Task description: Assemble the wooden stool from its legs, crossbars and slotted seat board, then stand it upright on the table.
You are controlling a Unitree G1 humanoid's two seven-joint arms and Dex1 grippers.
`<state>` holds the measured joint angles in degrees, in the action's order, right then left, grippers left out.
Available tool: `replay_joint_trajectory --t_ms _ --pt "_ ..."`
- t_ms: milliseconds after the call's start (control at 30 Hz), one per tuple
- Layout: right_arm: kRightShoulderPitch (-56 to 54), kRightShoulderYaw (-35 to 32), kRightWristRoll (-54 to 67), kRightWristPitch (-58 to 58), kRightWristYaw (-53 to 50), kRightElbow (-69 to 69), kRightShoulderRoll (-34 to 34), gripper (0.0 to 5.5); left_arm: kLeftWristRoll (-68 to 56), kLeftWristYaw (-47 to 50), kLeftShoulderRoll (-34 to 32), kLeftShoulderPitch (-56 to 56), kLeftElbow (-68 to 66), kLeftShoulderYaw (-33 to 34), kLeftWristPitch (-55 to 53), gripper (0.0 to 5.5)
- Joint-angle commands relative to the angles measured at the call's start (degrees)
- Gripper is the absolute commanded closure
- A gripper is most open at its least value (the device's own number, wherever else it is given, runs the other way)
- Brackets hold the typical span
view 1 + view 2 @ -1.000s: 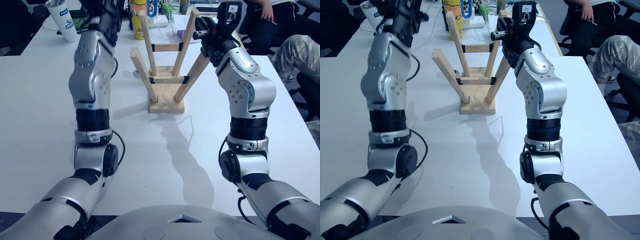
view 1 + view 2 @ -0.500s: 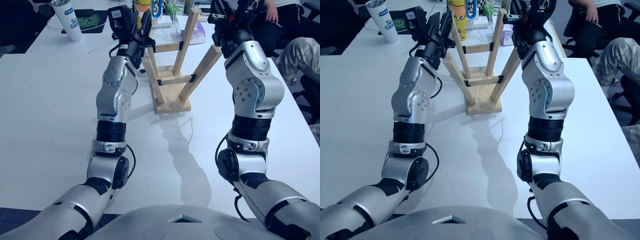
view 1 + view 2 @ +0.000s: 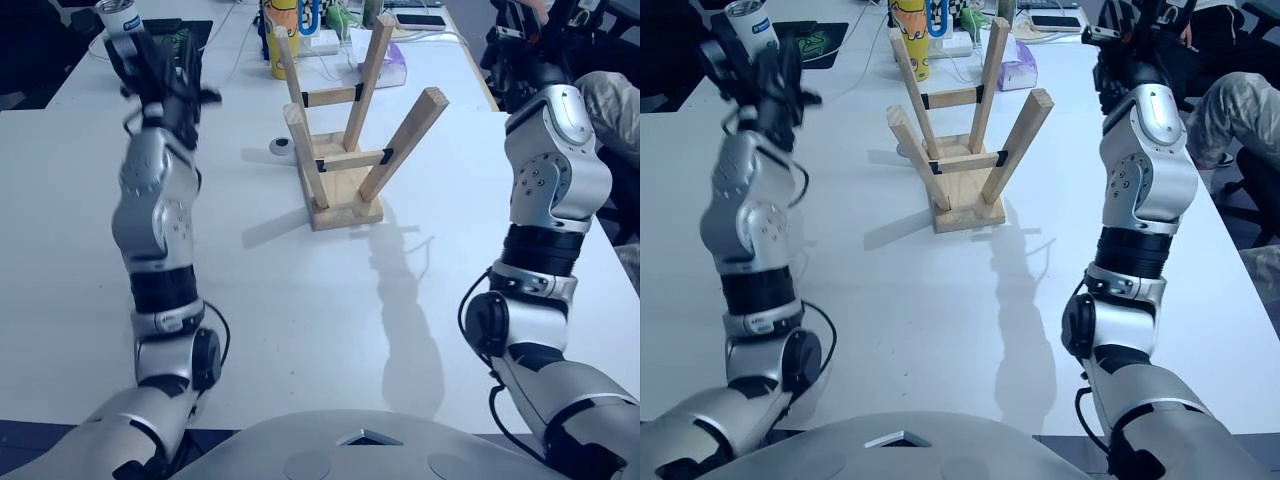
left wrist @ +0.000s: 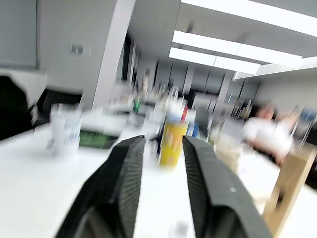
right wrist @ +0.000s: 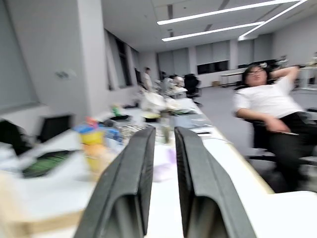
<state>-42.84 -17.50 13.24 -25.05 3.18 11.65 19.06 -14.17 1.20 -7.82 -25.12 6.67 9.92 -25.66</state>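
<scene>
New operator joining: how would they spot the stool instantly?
On the white table, look midway along its far half. The wooden stool rests upside down on its seat board, four pale legs pointing up; the yellow cup behind it is smaller.

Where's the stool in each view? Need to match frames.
Left eye: stool mid-picture, legs up.
Right eye: stool mid-picture too.
Left wrist: one leg at the picture's edge.
Right wrist: blurred pale wood in a corner, probably it.
Shared landmark: yellow bottle just behind it.
</scene>
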Motion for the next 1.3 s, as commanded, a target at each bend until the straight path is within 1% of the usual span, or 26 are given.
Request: replay_joint_trajectory --t_ms 33,133,167,400,500,633,800,967,1033,1067,1133,1167,1233,1300 --pt "6.0 3.8 -4.9 2.9 1.7 8.8 1.9 5.46 2.0 0.3 1.9 6.7 2.3 -3.3 -1.2 4.89" --pt "10.6 8.3 -5.6 2.2 4.4 5.5 -1.0 5.50 3.0 0.1 3.0 8.8 2.2 -5.3 -1.5 5.27" --pt "12.1 9.8 -5.2 1.6 5.1 3.3 -2.3 5.50 3.2 0.1 3.3 8.9 2.2 -5.9 -1.5 5.48" --pt "18.2 16.7 -3.5 -2.8 5.7 -8.7 -11.2 5.50 4.1 -0.4 4.1 7.6 1.7 -7.3 -1.6 5.48" --pt "21.5 18.0 -3.7 -5.5 5.5 -12.5 -11.9 5.50 4.4 -0.6 4.1 6.9 1.5 -7.6 -1.7 5.48" --pt "22.8 17.8 -4.2 -8.2 4.8 -14.4 -11.7 5.50 4.7 -1.2 3.5 7.7 1.5 -7.7 -2.2 5.48" --pt "22.9 15.0 -5.2 -9.0 1.4 -15.3 -11.3 5.50 5.7 -1.5 1.3 9.3 1.1 -6.2 -2.7 5.48" --pt "20.0 7.4 -7.9 -6.2 -5.9 -8.5 -8.6 5.50 8.7 4.7 -0.4 9.8 -0.9 -0.2 -3.6 5.48" --pt "18.4 5.1 -8.2 -6.0 -8.6 -5.9 -8.3 5.50 9.3 5.2 -0.3 9.5 -1.7 -0.1 -3.6 5.48" --pt "17.8 4.6 -8.2 -5.9 -9.2 -5.3 -8.5 5.50 9.4 5.0 0.2 8.8 -1.9 -0.9 -3.7 5.48" --pt "16.9 5.9 -7.3 -6.3 -8.0 -5.8 -10.0 5.50 8.6 3.6 3.0 6.5 -1.7 -4.4 -4.3 5.48" --pt "16.7 8.2 -6.1 -6.7 -5.7 -7.5 -11.5 5.50 7.3 1.5 5.5 4.8 -0.8 -8.2 -5.1 5.48" --pt "17.3 16.0 -2.9 -7.4 1.8 -15.0 -14.0 5.50 5.7 -2.1 10.3 2.1 1.6 -16.4 -7.7 5.48" --pt "18.7 23.0 -1.2 -8.9 7.3 -22.4 -14.4 5.50 5.0 -3.2 13.4 1.7 3.3 -20.7 -10.1 5.48"
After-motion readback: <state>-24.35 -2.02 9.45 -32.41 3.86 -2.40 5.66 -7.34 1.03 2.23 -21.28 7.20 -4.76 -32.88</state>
